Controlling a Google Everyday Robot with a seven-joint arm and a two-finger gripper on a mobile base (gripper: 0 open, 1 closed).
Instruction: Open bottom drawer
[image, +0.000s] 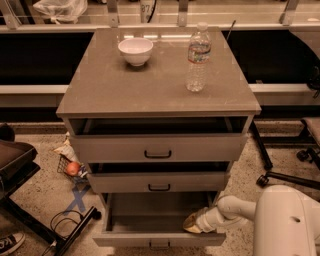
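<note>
The bottom drawer (150, 215) of the grey-beige cabinet (100, 90) stands pulled out the farthest, and its plain grey interior shows. Its front panel (125, 240) runs along the lower edge of the view, with a small dark handle (159, 244) at its middle. My gripper (192, 224) reaches in from the right on a white arm (235, 206) and sits inside the drawer at its right front corner, just behind the front panel. The middle drawer (159, 182) and top drawer (158, 148) stand slightly out.
A white bowl (135, 51) and a clear water bottle (198, 58) stand on the cabinet top. A dark chair (15, 165) is at the left, with cables, a shoe and a small basket with a round orange-red thing in it on the floor. Chair legs (285, 177) lie at the right.
</note>
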